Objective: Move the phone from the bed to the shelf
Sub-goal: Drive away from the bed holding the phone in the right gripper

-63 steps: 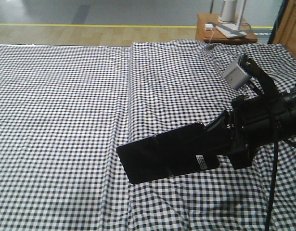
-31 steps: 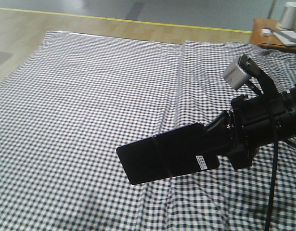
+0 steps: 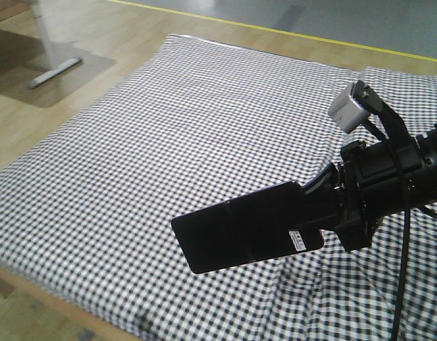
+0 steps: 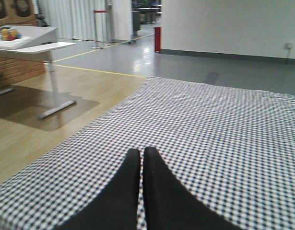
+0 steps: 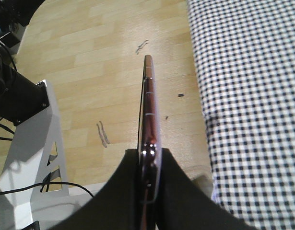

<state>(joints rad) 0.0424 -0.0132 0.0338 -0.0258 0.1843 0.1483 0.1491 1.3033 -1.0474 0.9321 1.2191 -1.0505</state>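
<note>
The phone point(image 3: 239, 234), slim, black and glossy with a small white sticker, hangs above the bed point(image 3: 168, 142), a black-and-white gingham sheet. My right gripper point(image 3: 305, 213) is shut on its near end. In the right wrist view the phone point(image 5: 148, 100) stands edge-on, its pinkish rim showing, clamped between the right gripper's point(image 5: 149, 153) black fingers, over wood floor beside the bed point(image 5: 248, 96). My left gripper point(image 4: 141, 151) is shut with nothing in it, low over the bed point(image 4: 209, 120). The shelf is out of view.
The bed's wooden frame edge point(image 3: 62, 305) runs along the lower left. A white desk point(image 4: 27, 40) stands on the wood floor to the left, its foot point(image 3: 55, 71) showing. The robot's white base frame point(image 5: 37, 139) and cables lie below the phone.
The view has swung left across the bed: the small side table at the back right has gone, and the bed's left edge and floor have come in. The phone stays in the right gripper.
</note>
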